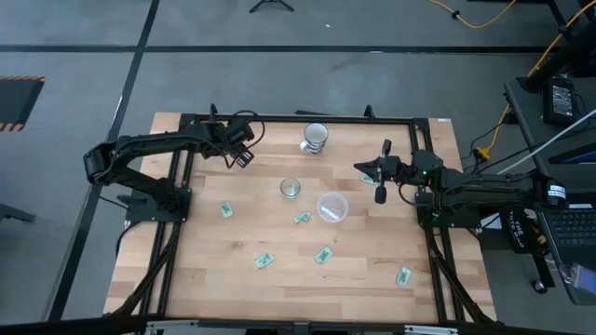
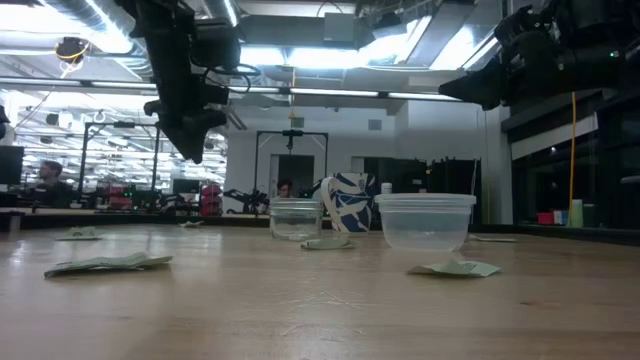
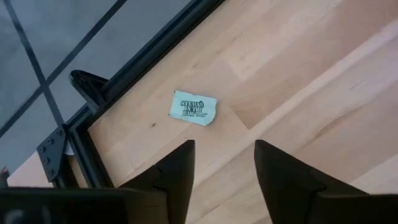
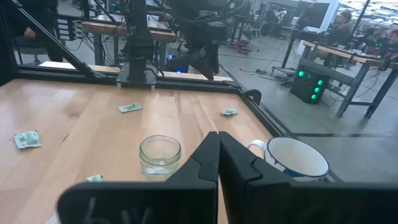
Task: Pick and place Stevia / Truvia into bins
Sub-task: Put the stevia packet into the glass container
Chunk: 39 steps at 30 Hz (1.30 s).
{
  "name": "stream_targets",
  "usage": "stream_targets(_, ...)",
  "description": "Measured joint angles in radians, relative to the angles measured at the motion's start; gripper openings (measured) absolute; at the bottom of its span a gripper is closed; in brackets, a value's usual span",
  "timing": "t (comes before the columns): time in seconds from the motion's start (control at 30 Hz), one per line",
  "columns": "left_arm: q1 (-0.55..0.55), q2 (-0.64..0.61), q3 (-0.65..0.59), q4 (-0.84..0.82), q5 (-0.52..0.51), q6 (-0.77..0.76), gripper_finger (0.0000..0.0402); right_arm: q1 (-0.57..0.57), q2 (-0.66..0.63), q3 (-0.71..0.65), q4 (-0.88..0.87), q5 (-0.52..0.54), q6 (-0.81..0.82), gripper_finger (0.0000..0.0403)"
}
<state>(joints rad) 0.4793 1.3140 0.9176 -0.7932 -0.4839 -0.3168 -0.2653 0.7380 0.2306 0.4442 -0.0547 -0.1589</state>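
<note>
We see light green Stevia packets [image 1: 226,211] lying flat, scattered over the bench [image 1: 233,279], one near its far left corner, the narrow clear glass [image 1: 291,189] upright mid-bench, the wider translucent cup [image 1: 332,207] just beside it

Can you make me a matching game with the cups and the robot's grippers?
Things:
1. glass cup
2. plastic cup
3. left gripper
4. right gripper

States:
A. shut
B. wide, whitish and see-through
C. open, above a green packet near the table's corner
D. narrow, clear

Pairs: 1-D, 2-B, 3-C, 4-A
</note>
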Motion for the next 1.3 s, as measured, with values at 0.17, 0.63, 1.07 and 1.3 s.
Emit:
stream_targets(0.17,-0.014,0.0,0.0,0.012,0.005,-0.071,0.0178,0.0,0.0,0.0,0.0,0.0,0.0,0.0005)
stream_targets(0.63,0.007,0.133,0.0,0.064,0.006,-0.092,0.018,0.0,0.0,0.0,0.009,0.0,-0.002,0.0005)
stream_targets(1.07,0.077,0.285,0.0,0.162,0.006,-0.028,0.018,0.0,0.0,0.0,0.008,0.0,-0.003,0.0005)
stream_targets(1.3,0.087,0.338,0.0,0.195,0.006,-0.004,0.018,0.0,0.0,0.0,0.008,0.0,-0.005,0.0005)
